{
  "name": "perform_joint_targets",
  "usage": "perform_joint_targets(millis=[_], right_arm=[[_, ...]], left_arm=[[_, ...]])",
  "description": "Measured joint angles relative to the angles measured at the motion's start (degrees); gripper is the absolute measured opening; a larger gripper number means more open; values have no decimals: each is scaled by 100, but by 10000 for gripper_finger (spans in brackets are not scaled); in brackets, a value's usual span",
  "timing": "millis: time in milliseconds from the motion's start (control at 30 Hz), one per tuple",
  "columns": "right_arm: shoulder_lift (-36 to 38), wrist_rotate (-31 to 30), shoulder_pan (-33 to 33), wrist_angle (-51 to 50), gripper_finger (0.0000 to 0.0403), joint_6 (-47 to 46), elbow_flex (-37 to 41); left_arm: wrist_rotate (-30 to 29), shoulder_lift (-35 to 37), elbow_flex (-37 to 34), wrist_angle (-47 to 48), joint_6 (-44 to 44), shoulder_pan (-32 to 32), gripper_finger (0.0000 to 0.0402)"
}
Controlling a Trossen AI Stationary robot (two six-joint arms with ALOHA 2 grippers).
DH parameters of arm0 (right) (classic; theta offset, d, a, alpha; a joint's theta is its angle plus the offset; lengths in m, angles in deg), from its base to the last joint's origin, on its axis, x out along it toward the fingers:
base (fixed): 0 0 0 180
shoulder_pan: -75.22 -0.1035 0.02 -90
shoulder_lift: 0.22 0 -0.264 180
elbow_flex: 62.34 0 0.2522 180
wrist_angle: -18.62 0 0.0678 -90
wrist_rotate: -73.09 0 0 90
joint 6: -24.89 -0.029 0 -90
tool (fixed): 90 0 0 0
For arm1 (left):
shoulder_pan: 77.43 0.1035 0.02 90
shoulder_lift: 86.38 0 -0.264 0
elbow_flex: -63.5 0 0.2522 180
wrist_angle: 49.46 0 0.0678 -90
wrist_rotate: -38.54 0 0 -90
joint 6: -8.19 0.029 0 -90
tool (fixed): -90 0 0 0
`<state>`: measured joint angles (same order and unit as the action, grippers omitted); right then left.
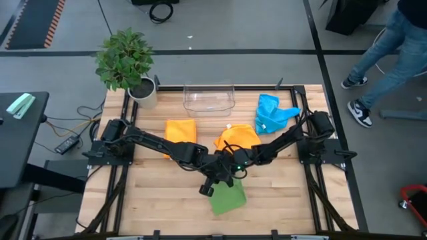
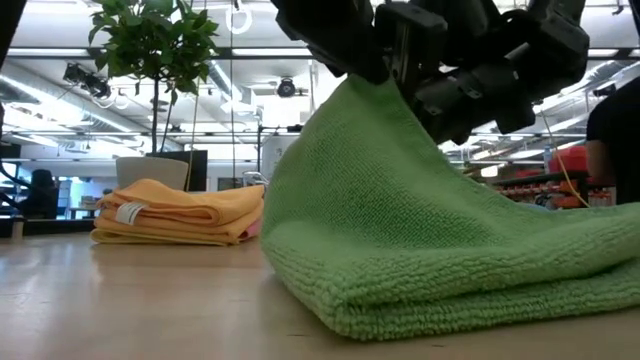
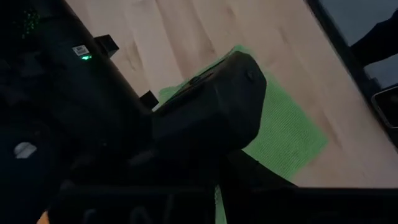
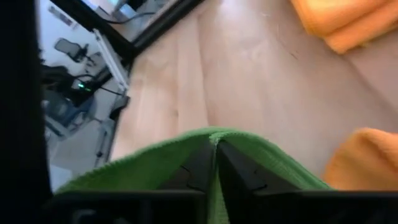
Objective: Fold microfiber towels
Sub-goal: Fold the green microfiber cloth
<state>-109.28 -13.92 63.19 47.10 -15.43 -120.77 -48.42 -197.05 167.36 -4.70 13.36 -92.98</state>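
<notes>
A green towel (image 1: 228,199) lies near the table's front edge, its upper layer drawn up to a peak (image 2: 352,92) under both grippers. My left gripper (image 1: 208,189) comes from the left to the towel's far left part. My right gripper (image 1: 225,179) comes from the right to its far edge; in the right wrist view its fingers (image 4: 199,169) stand close together with green cloth between them. A folded orange towel stack (image 1: 180,130) rests flat at the back left. A loose orange towel (image 1: 237,138) and a crumpled blue towel (image 1: 270,113) lie at the back right. My left gripper is shut with a sliver of green cloth (image 3: 217,208) between its fingers. The right arm's hand stands in front, so the part held cannot be told. My right gripper pinches a raised ridge of the green towel (image 4: 216,138) between its two fingers, slanting down from the table's right. The cloth falls away on both sides of the fingers, and the towel's folded lower part (image 2: 420,300) lies on the table.
A clear plastic bin (image 1: 209,99) stands at the back middle and a potted plant (image 1: 127,63) at the back left corner. A person's legs (image 1: 377,60) show on the floor beyond the table's right side. Bare wood (image 1: 147,200) lies left of the green towel.
</notes>
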Motion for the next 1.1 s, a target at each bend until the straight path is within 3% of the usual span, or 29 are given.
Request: perform_joint_targets(millis=[300,500,700,900,1000,1100], right_arm=[[602,45,239,-1508,163,275,3],[1588,265,324,-3409,198,604,2],[2677,-562,-232,-5410,196,423,7],[2947,-1516,-1631,-5295,185,-109,7],[2662,-1972,-2140,-5149,149,-493,7],[2229,-2097,-2229,-4798,81,-788,9]], left_arm=[[-181,0,2,29,86,4,18],[-200,0,2,7,197,59,7],[-309,0,0,-190,308,186,19],[-327,0,-281,-685,446,419,9],[-344,0,-519,-931,446,538,21],[-347,0,-767,-1341,449,609,22]])
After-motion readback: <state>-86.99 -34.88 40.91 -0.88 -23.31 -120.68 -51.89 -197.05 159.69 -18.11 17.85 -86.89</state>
